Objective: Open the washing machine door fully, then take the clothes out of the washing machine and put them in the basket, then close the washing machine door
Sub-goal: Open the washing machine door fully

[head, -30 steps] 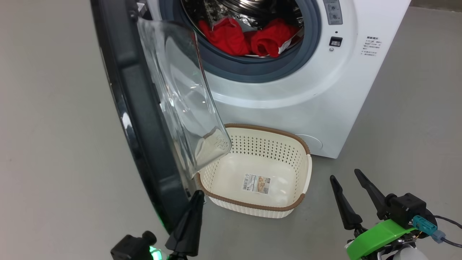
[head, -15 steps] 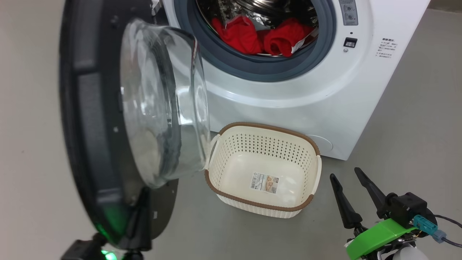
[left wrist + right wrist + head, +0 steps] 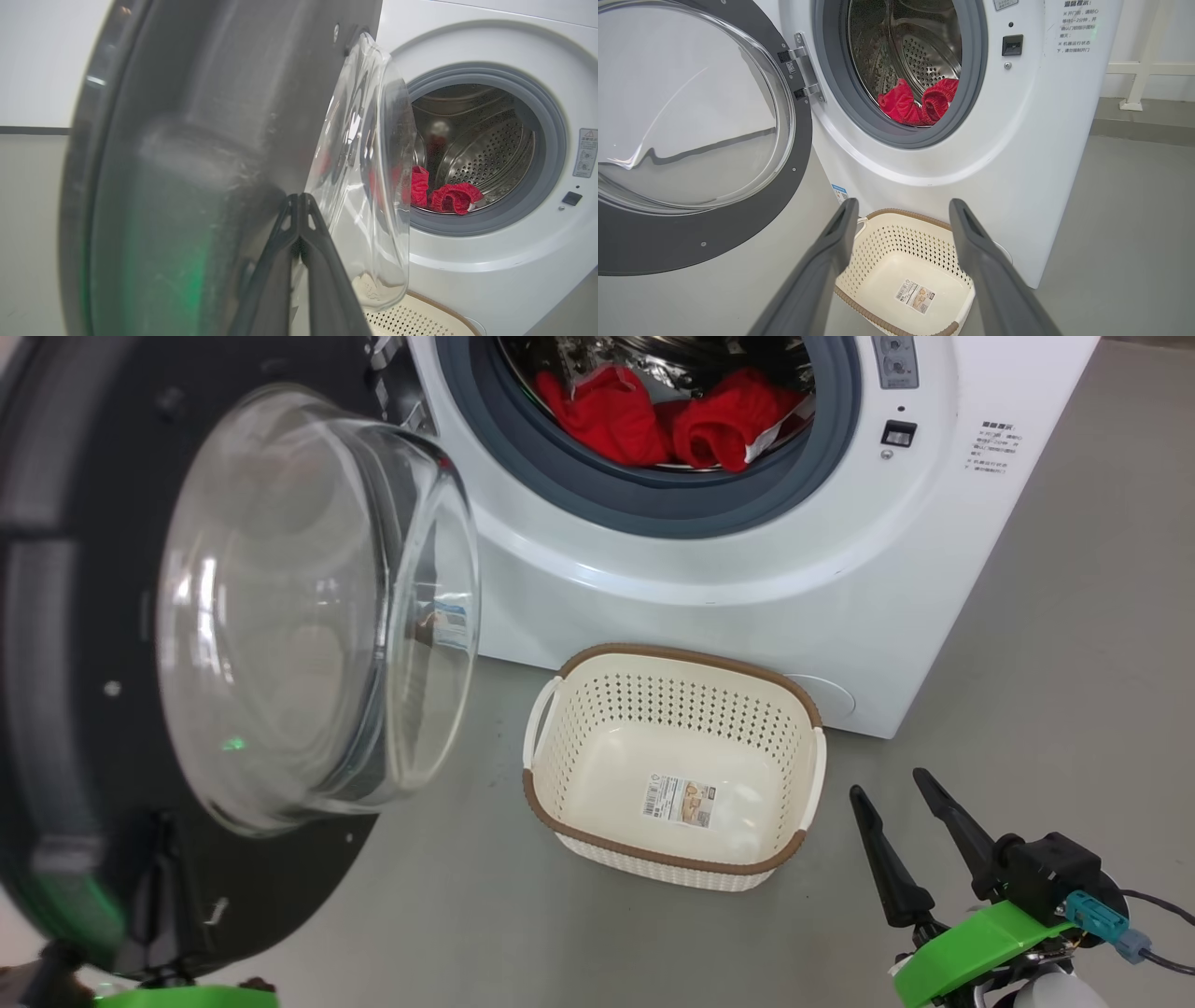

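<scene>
door [image 3: 233,616] swung wide, left of the washing machine [image 3: 709,588], glass bulge facing out. red clothes [image 3: 672,425] lie in the drum. basket [image 3: 691,658] sits on the floor just before the machine. left gripper [image 3: 299,199] fingers pressed together, tips by the door's dark inner face. right gripper [image 3: 887,786] fingers spread apart, low and right of the basket.
</scene>
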